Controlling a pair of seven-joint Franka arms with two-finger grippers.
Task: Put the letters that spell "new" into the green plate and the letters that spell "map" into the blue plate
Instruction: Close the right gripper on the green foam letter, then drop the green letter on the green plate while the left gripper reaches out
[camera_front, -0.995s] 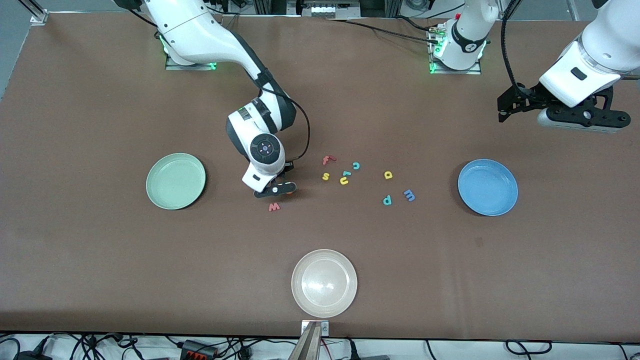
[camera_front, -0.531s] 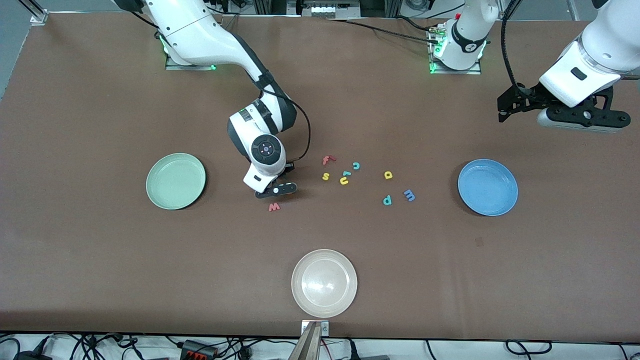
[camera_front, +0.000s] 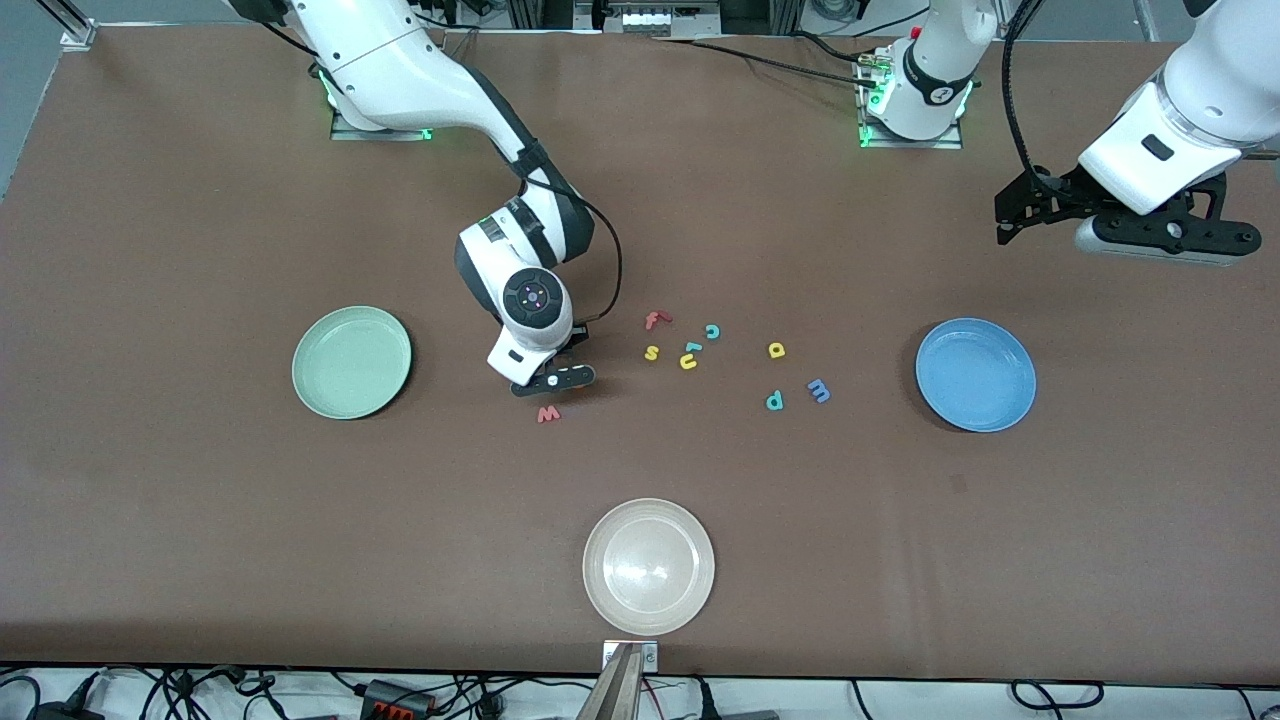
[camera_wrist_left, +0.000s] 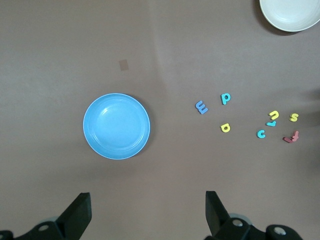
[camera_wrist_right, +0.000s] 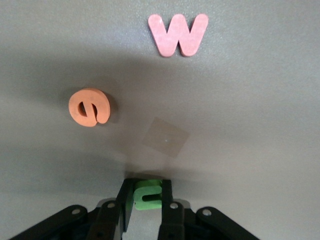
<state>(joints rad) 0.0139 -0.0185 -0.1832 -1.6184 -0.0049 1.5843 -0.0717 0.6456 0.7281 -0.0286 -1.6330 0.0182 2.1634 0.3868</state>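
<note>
progress: both plates bare, no letter placed | right claw (camera_wrist_right: 145, 200) closed on green n (camera_wrist_right: 148, 192), low at tabletop; orange e (camera_wrist_right: 88, 107), pink w (camera_wrist_right: 177, 34) just ahead | left claw (camera_wrist_left: 145, 212) wide open, waiting above blue plate (camera_wrist_left: 116, 126) | green plate (camera_front: 351, 361); m (camera_front: 818, 390), a (camera_front: 776, 349), p (camera_front: 774, 400) loose

On the tabletop (camera_front: 200, 500), the green plate (camera_front: 351, 362) sits toward the right arm's end and the blue plate (camera_front: 975, 374) toward the left arm's end, with a third plate (camera_front: 648, 566) between them, nearer the front camera. The letters lie between the two end plates. The w (camera_front: 547, 413) and e (camera_wrist_right: 89, 107) lie apart, just beside the right tool (camera_front: 553, 380), which pinches the n (camera_wrist_right: 146, 194). The m (camera_front: 818, 390), a (camera_front: 776, 349) and p (camera_front: 773, 400) cluster near the blue plate. The left tool (camera_wrist_left: 145, 220) hangs over the tabletop close to the blue plate.
</note>
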